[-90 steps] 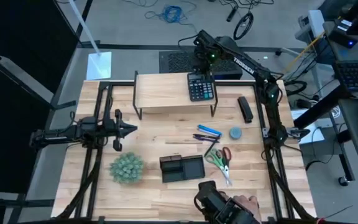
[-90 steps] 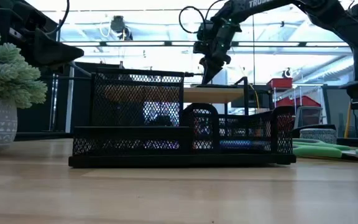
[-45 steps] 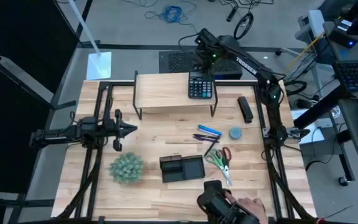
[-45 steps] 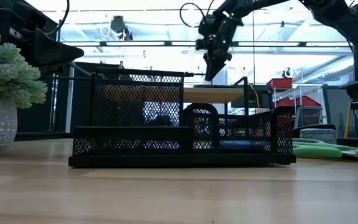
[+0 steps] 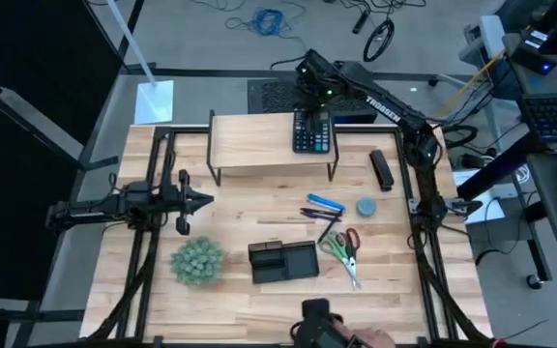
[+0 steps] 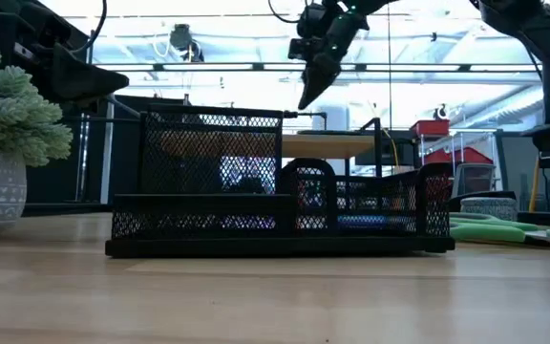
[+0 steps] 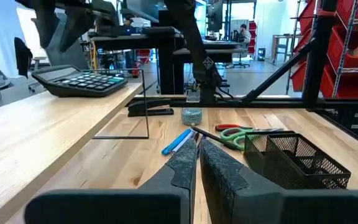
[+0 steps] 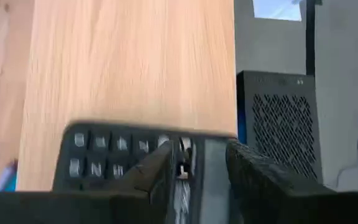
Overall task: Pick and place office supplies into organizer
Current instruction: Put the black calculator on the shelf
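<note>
Since a second ago the right end effector (image 6: 306, 96) has lifted off the calculator (image 5: 311, 130), fingers apparently parted and empty; next, reach toward six o'clock for the pens (image 5: 323, 207), while the closed left end effector (image 5: 204, 201) waits.

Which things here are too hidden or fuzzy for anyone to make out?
- Organizer contents: low view, mesh walls screen them.
- Pens: high view, too small to count.
- Calculator keys: right wrist view, blurred, partly behind the right gripper.
- Person: high view, cut off by the bottom edge.
</note>
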